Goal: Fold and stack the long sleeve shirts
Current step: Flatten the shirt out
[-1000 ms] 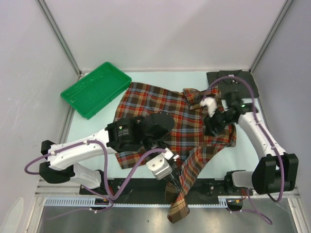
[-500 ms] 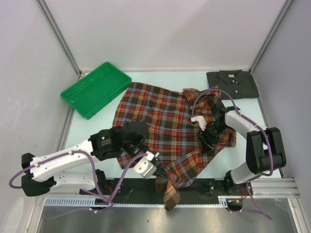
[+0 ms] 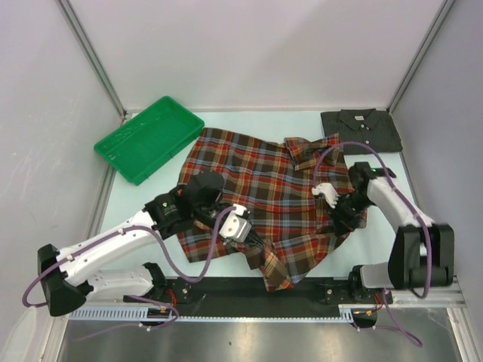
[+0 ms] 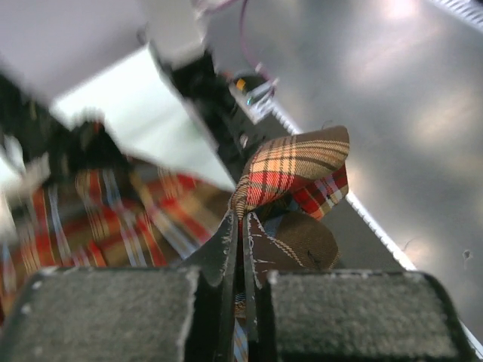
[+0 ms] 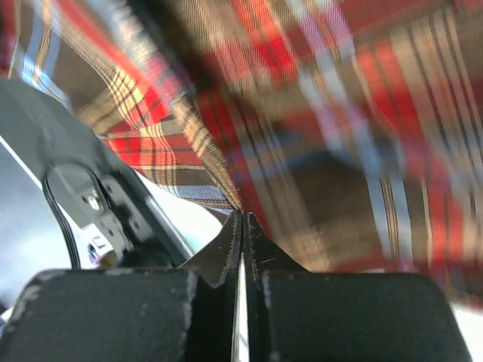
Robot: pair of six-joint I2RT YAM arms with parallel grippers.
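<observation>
Near edge of the table (image 3: pixel 249 121), just L of centre: your left gripper (image 3: pixel 255 247) has its jaws pinching a fold of the plaid shirt (image 3: pixel 249 177)'s sleeve (image 3: pixel 275 270), w/ the sleeve end hanging in the air above the black rail (image 3: pixel 226 290). Further in, at the shirt's R hem, your right gripper (image 3: pixel 343 220) has its jaws pressed together right at the cloth edge; can't tell if fabric is caught. The shirt body lies spread over mid-table. At the back, the folded charcoal shirt (image 3: pixel 361 130) sits in the far-R corner, and the green tray (image 3: pixel 149 138) is near the far-L corner.
</observation>
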